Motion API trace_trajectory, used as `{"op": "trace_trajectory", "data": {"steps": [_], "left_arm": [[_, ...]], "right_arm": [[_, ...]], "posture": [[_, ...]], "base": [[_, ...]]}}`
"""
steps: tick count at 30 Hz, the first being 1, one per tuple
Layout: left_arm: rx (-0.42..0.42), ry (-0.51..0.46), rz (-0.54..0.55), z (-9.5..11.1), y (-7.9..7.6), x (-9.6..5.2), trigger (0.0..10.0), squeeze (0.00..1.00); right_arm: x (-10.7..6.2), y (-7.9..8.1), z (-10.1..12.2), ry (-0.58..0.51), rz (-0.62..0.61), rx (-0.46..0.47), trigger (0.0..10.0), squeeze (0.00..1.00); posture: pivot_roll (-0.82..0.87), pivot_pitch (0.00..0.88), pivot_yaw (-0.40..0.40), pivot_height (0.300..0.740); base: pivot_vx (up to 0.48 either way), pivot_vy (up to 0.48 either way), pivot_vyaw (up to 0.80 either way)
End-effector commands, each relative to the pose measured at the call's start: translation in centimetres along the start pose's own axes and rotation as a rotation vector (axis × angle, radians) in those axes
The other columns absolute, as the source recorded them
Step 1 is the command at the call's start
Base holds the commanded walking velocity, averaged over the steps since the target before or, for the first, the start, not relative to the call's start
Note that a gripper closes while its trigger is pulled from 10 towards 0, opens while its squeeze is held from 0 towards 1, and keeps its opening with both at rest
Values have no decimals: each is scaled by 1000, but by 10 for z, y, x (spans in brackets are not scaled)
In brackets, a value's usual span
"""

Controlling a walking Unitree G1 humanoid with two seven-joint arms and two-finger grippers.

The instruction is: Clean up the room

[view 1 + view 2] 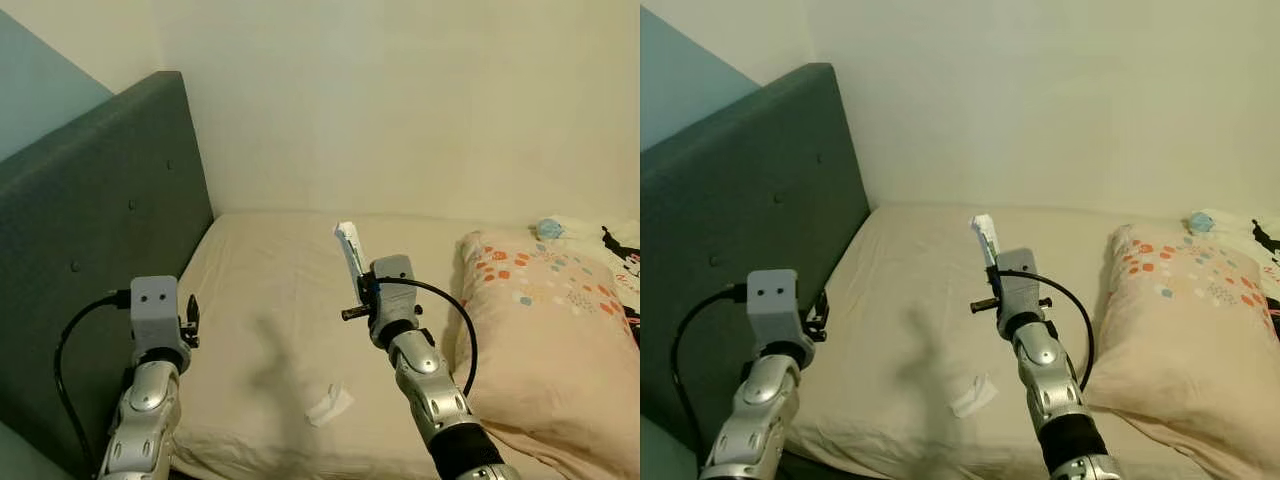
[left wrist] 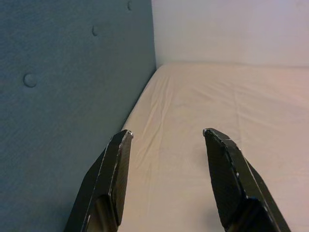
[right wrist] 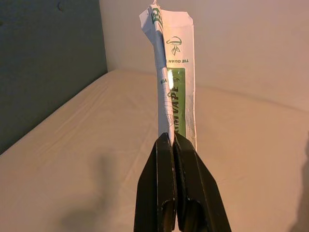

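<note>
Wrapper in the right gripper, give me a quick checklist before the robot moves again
1. Grip on the white and green wrapper: right gripper pinches its lower end, ok.
2. Wrapper lifted off the mattress: ok.
3. Left gripper free: open, nothing between its fingers, ok.
4. Litter left: white scrap lies on the mattress near the front edge, not ok.
5. Place to drop the wrapper: cannot tell.

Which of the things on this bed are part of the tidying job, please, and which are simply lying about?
Part of the job:
- white wrapper, pinched in the right hand
- crumpled white scrap on the sheet
- left hand, open, holding nothing

Lying about:
- patterned pillow
- headboard
</note>
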State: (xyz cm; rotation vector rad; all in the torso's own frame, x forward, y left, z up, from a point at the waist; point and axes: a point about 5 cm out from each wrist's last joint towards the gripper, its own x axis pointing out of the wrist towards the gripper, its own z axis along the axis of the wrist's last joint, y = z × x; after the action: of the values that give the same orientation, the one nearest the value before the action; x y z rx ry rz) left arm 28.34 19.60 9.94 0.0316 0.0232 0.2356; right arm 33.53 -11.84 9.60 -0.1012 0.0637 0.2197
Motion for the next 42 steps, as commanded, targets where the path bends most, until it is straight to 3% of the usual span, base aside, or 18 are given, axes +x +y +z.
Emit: {"op": "trace_trajectory", "data": {"steps": [1, 12, 36, 42], "left_arm": [[11, 3, 19, -2, 5, -2, 10000, 0], [16, -12, 18, 4, 6, 6, 10000, 0], [33, 9, 5, -3, 3, 0, 10000, 0], [54, 15, 22, -8, 7, -3, 10000, 0]], "right_arm": [[3, -1, 3, -16, -13, 12, 10000, 0], [1, -4, -1, -11, -46, 19, 10000, 0], [-2, 1, -7, 1, -29, 18, 10000, 0], [-3, -4, -9, 8, -22, 25, 10000, 0]], "posture": [[-19, 0, -54, 731], [-29, 12, -50, 731], [-31, 0, -57, 731], [-21, 0, -75, 731]], "base": [[0, 0, 0], [0, 0, 0], [0, 0, 0], [0, 0, 0]]}}
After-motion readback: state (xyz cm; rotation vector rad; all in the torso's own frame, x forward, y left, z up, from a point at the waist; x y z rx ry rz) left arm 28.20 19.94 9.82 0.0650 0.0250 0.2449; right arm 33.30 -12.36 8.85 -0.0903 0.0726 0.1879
